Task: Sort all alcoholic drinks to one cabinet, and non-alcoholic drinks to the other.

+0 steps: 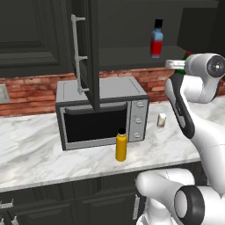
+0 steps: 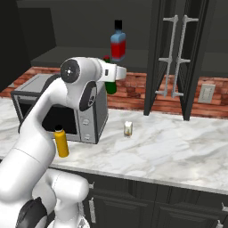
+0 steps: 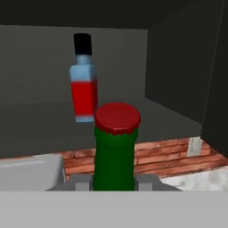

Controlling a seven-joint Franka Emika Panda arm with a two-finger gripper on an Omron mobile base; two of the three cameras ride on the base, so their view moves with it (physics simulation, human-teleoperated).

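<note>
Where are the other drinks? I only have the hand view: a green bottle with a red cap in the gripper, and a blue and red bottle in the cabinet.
Observer: A yellow-orange bottle stands on the counter, in front of the microwave.
Operator: Anything else down there?
Observer: A small cream container stands on the counter right of the microwave.
Operator: Is the other cabinet open?
Observer: The right base view shows open doors with long handles to the right; what is inside I cannot tell.
</note>
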